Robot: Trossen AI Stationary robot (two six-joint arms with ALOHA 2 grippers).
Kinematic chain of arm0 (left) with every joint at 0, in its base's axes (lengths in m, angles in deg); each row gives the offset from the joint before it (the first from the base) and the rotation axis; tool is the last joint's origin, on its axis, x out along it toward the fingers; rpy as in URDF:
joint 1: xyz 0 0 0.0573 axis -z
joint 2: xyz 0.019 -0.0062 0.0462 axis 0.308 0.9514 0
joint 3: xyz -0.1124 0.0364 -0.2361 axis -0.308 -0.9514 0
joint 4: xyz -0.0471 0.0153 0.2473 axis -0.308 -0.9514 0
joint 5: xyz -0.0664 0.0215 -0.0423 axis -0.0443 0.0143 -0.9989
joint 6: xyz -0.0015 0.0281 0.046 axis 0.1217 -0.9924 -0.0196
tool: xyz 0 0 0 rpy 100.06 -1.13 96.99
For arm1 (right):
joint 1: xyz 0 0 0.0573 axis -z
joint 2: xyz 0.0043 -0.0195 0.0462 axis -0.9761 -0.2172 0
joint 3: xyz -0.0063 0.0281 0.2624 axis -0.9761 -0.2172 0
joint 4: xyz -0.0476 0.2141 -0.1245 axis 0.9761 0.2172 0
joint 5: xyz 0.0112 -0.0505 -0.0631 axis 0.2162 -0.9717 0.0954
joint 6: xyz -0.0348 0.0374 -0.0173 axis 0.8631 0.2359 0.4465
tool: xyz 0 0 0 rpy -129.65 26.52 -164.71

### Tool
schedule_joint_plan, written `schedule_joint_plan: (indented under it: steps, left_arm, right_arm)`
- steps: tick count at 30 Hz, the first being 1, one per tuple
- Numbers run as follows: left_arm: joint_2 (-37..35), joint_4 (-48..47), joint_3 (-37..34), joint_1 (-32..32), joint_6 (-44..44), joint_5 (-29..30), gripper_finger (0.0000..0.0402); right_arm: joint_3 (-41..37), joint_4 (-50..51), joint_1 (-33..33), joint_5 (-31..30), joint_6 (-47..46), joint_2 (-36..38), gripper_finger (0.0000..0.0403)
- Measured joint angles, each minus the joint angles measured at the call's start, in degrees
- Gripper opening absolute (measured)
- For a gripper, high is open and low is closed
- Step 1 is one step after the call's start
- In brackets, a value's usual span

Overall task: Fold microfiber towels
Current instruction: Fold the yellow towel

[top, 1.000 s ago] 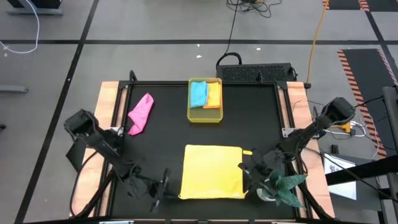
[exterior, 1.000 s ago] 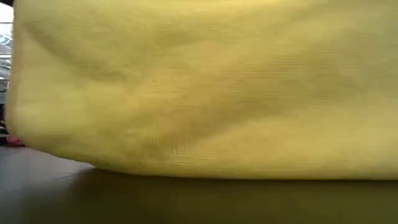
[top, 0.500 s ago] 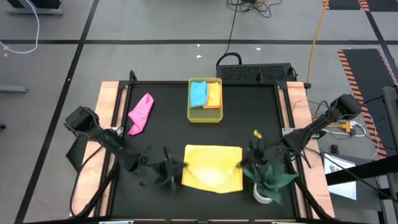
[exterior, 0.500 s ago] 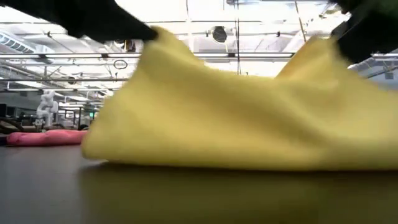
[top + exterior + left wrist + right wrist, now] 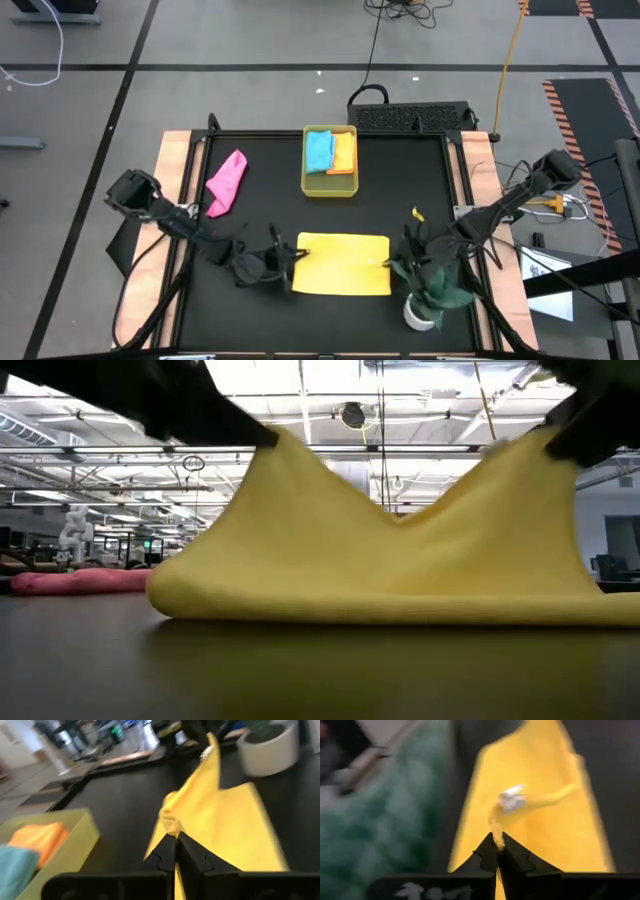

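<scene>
The yellow towel (image 5: 340,266) lies at the table's near middle, its lower part (image 5: 400,600) flat on the black mat. Its two raised corners sag toward each other in the low view. My left gripper (image 5: 291,258) is shut on the left corner and my right gripper (image 5: 392,262) on the right one. The pink towel (image 5: 227,182) lies crumpled at the far left. The light blue towel (image 5: 319,150) and the orange towel (image 5: 344,152) lie folded in the yellow tray (image 5: 329,188). My left gripper pinches the yellow towel's left corner (image 5: 171,826) between its two fingertips, coming nearly level from the table's left. That corner (image 5: 268,444) is lifted clear, and the cloth slopes from it down to the mat. My right gripper pinches the right corner (image 5: 495,834) between its two fingertips, next to a white label (image 5: 513,798), slanting down from the right. The corner (image 5: 548,444) is held up, with the edge between both grippers hanging slack.
A dark green plant stands by my right arm. A white pot (image 5: 419,316) stands at the near right. Bare black mat (image 5: 260,210) stretches between the towel, the tray and the pink towel. Wooden rails (image 5: 176,170) border the mat.
Both grippers have carried the yellow towel's near corners up and toward the far edge, staying shut. The near part has risen off the mat and come back over the rest. The far part has stayed in place, so the towel covers less mat.
</scene>
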Motion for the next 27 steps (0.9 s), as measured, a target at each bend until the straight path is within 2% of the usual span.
schedule_joint_plan:
  steps: [6,10,13,21,24,27]
  left_arm:
    - [0.0,6.1,0.0,3.5,-4.0,-2.3,0.0012]
    - [0.0,8.5,0.0,4.7,-4.6,-2.3,0.0017]
    - [0.0,9.3,0.0,4.7,-4.3,-1.8,0.0006]
    - [0.0,9.3,0.0,4.7,-3.2,8.8,0.0017]
    - [0.0,9.3,0.0,4.7,-2.7,11.9,0.0011]
    - [0.0,8.8,0.0,4.4,-1.5,12.3,0.0004]
  right_arm:
    - [-0.1,-11.0,-3.2,10.9,5.1,0.0,0.0000]
    - [-0.1,-13.9,-4.0,11.6,5.8,0.0,0.0000]
    - [-0.1,-12.0,-3.4,8.8,4.5,0.0,0.0000]
    - [-0.1,-8.2,0.5,-5.6,3.2,0.0,0.0000]
    - [-0.1,-8.1,2.3,-6.7,2.8,0.0,0.0000]
    - [0.0,-5.6,3.2,-6.6,1.1,0.0,0.0000]
